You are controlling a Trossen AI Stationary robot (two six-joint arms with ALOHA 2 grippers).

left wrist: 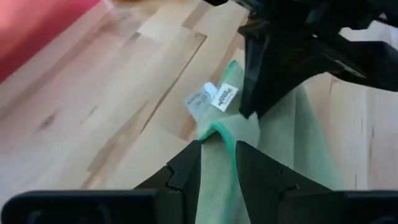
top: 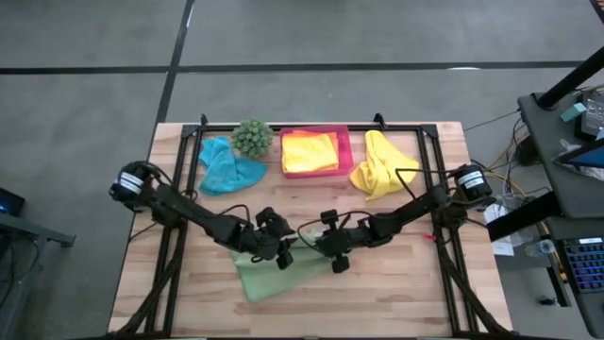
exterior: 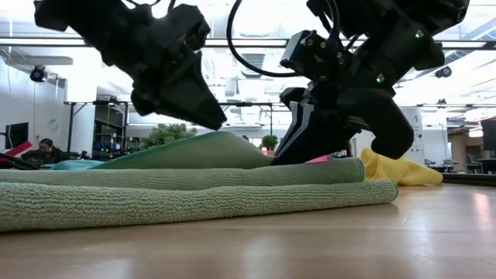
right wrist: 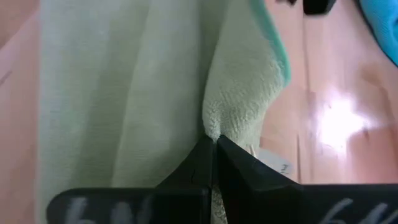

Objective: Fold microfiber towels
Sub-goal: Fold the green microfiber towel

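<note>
While pinned at the front middle of the table (top: pixel 415 293): light green towel (top: pixel 274 274), folded over on itself, far part covered by both arms.
Left gripper (left wrist: pixel 217 149): part open above that towel, holding nothing yet, two white tags (left wrist: pixel 214 98) beside the right gripper's pinch, wording unreadable.
Right gripper (right wrist: pixel 210 144): fingers pressed together on a fold of the same towel, close beside the left one.
Teal towel (top: pixel 226 166): crumpled, far left.
Green plant (top: pixel 252 138): just beside it.
Pink tray (top: pixel 345 151): far middle, holding a folded yellow towel (top: pixel 310 152); anything beneath hidden.
Second yellow towel (top: pixel 379 166): crumpled, far right.
</note>
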